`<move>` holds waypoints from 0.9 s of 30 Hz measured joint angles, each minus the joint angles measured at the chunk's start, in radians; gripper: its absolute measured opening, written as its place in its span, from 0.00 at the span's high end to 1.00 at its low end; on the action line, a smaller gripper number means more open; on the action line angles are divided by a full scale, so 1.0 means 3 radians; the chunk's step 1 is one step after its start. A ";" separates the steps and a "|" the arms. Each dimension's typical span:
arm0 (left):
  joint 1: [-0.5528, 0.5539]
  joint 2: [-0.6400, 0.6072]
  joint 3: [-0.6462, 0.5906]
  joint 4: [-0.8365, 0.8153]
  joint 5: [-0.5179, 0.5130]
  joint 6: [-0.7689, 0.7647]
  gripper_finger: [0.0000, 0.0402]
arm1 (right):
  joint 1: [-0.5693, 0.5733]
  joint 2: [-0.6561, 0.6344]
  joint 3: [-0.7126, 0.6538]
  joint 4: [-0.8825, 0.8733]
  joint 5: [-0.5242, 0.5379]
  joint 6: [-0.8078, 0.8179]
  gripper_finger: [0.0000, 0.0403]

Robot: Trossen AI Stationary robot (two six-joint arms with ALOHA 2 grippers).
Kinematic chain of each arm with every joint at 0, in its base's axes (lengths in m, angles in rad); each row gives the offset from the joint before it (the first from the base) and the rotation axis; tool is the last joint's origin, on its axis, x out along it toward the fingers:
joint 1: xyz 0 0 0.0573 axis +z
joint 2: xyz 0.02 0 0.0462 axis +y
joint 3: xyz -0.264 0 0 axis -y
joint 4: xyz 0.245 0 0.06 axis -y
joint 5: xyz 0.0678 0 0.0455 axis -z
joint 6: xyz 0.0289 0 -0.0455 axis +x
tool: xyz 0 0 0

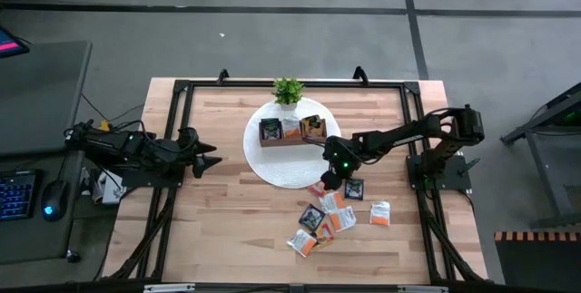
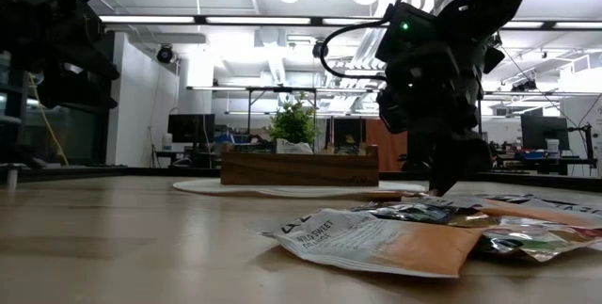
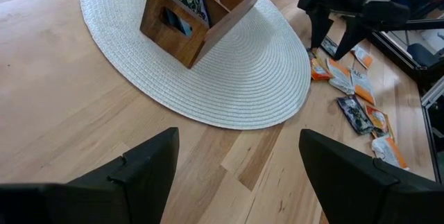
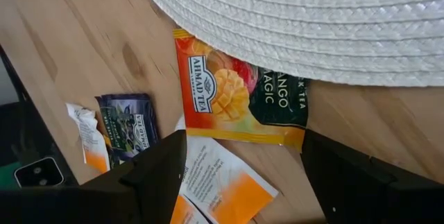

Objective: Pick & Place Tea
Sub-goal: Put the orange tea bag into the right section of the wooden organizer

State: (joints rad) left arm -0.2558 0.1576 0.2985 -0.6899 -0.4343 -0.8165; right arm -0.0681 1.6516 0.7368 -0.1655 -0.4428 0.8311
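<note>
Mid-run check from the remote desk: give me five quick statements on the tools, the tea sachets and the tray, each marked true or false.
1. The right tool hangs open above the orange mango sachet. True.
2. That sachet lies wholly on the white mat. False: one edge is tucked under the mat's rim, the rest on the table.
3. The left tool holds a sachet. False: it is open and empty, at the table's left.
4. The wooden tray sits on the mat. True.
5. The potted plant stands among the loose sachets. False: it is behind the tray.
</note>
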 joint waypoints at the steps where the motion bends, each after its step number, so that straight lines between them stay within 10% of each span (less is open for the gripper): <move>1: 0.0000 0.0000 -0.0001 -0.0001 0.0000 0.0000 0.26 | 0.0000 0.0000 0.0000 0.0004 0.0002 0.0005 0.32; 27: 0.0000 0.0000 -0.0001 -0.0001 0.0000 0.0000 0.26 | 0.0079 -0.0003 0.0000 0.0100 0.0167 0.0119 0.32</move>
State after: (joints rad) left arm -0.2557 0.1577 0.2981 -0.6903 -0.4343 -0.8165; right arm -0.0444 1.6508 0.7368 -0.1354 -0.3928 0.8667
